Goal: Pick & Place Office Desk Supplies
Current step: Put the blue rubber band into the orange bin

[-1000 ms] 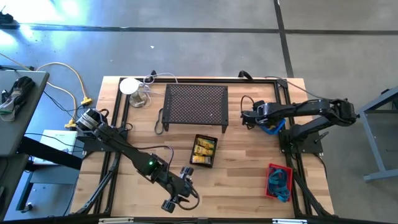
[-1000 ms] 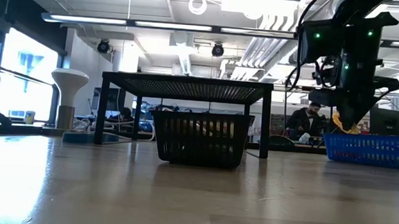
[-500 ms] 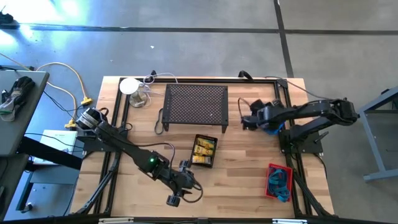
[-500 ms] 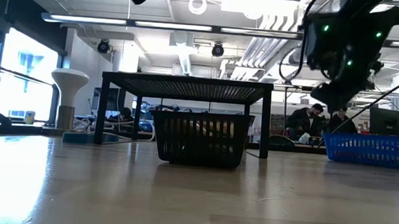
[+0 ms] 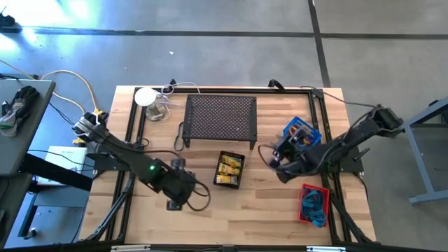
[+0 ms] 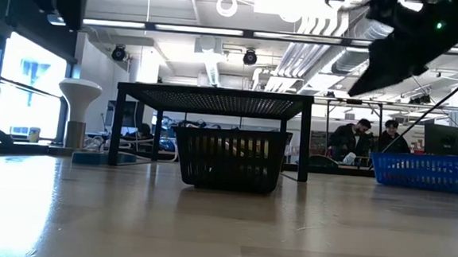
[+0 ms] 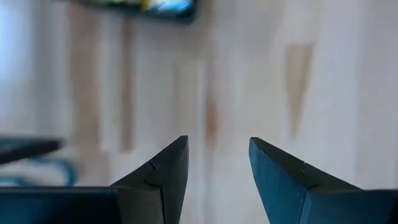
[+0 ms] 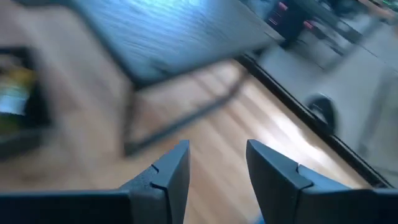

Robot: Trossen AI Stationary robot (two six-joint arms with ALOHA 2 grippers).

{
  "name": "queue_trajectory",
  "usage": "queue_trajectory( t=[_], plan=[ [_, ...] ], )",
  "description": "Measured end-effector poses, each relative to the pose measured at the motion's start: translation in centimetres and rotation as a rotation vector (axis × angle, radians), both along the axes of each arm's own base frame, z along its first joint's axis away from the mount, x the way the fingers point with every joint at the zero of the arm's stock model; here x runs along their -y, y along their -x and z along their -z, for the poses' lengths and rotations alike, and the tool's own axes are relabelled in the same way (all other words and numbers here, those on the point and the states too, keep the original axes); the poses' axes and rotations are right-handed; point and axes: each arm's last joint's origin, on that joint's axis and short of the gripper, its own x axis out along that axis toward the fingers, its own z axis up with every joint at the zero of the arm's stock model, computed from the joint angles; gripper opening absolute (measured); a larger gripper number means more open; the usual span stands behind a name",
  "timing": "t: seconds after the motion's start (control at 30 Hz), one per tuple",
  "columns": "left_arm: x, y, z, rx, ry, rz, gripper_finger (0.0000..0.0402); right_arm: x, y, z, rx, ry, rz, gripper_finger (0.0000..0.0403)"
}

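Note:
Yellow packets [image 5: 229, 166] lie in a small black mesh basket [image 5: 229, 170] at mid-table, in front of the black perforated stand [image 5: 220, 119]. A blue basket [image 5: 302, 133] with coloured items sits at the far right. A red basket [image 5: 314, 203] stands near the right front. My left gripper [image 5: 183, 192] hangs open over bare wood left of the black basket, its fingers [image 7: 168, 168] holding nothing. My right gripper [image 5: 274, 159] hovers open between the black and blue baskets, nothing between its fingers [image 8: 168, 174]. It faces the stand [image 8: 168, 37] and the packets [image 8: 12, 93].
A white lamp-like object [image 5: 147, 98] and cables sit at the far left corner. The stand's legs [image 6: 120, 130] straddle the black basket [image 6: 229, 156] in the low view. People show in the room behind the blue basket [image 6: 423, 171]. Bare wood lies along the near edge.
My right gripper has swung from above the blue basket toward the near edge and table centre, rolling as it went. A yellowish item seen at its tips above that basket no longer shows there. My left gripper has drawn back from the near edge toward the left and tipped downward.

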Motion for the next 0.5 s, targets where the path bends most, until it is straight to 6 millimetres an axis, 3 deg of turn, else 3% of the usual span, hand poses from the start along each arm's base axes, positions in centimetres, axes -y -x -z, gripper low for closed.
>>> queue_trajectory(
  t=[0.23,0.5],
  plan=[
    [-0.5,2.1,1.3,-0.129,-0.118,-0.085,0.0163,-4.2,-1.3,-1.4,0.141,-0.002,-0.270,0.0146],
    [-3.2,3.8,6.7,-0.252,-0.231,-0.129,0.0163,-6.3,-2.0,-2.6,0.194,-0.032,-0.490,0.0146]
  ],
)
